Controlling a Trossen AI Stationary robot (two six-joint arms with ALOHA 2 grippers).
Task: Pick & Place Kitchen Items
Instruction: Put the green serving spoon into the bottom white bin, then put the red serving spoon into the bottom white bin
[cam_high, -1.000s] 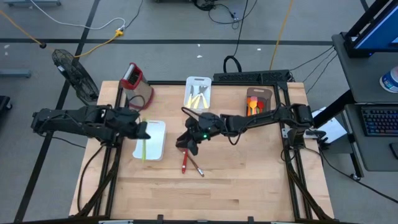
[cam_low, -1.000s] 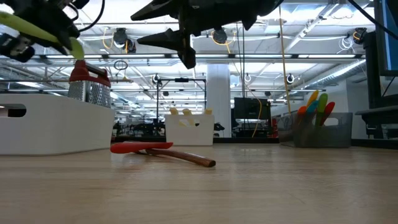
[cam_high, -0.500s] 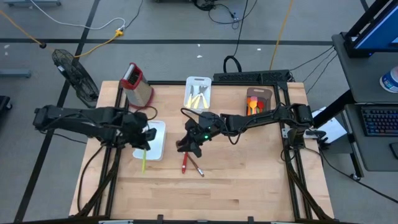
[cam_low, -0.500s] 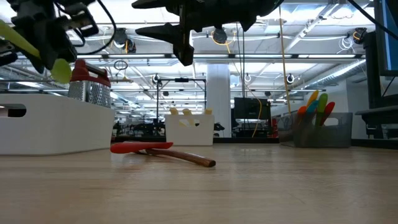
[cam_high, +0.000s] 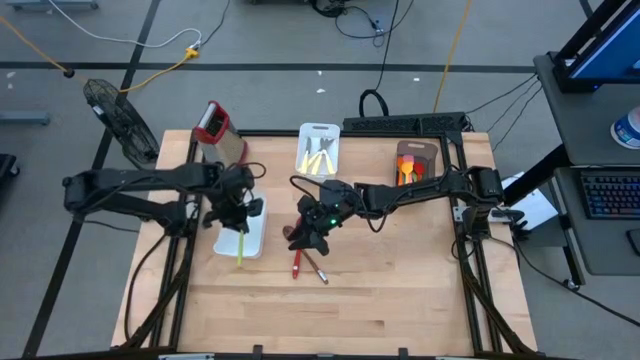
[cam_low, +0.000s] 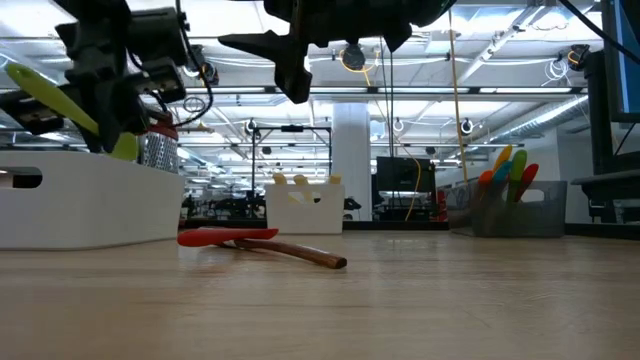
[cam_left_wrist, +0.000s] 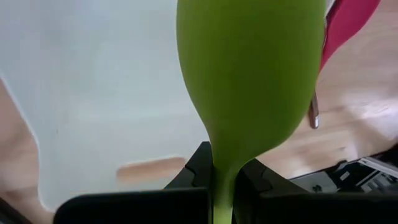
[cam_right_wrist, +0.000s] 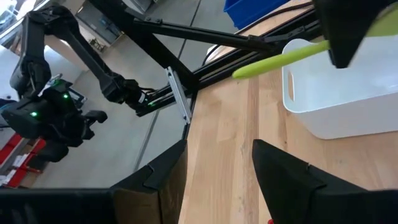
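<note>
My left gripper (cam_high: 238, 212) is shut on a yellow-green spoon (cam_high: 240, 246) above the white tray (cam_high: 254, 236) at the table's left middle. The spoon's handle points toward the table's near edge. My right gripper (cam_high: 304, 236) hangs open and empty just above a red spatula (cam_high: 296, 263). A wooden-handled utensil (cam_high: 317, 268) lies crossed with the spatula, and both lie flat on the table. In the low view the red spatula (cam_low: 228, 237) and the brown handle (cam_low: 305, 254) lie beneath my right gripper (cam_low: 290, 60). My left gripper pinches the green spoon's neck (cam_left_wrist: 222, 186) between its two fingers, just behind the bowl. The fingers lie across the handle, and the bowl sticks out ahead of them. The spoon is lifted clear and slanted over the white tray's near part (cam_left_wrist: 93, 124).
A steel grater with a red top (cam_high: 217, 132) stands at the far left. A white tray of pale utensils (cam_high: 319, 148) sits at the far middle. A brown tray with orange utensils (cam_high: 410, 165) sits at the far right. Bare wood lies along the near edge.
My left gripper has gone down, turning as it went. It has carried the green spoon lower over the tray. The spoon stays held and clear, its free end toward the near edge.
</note>
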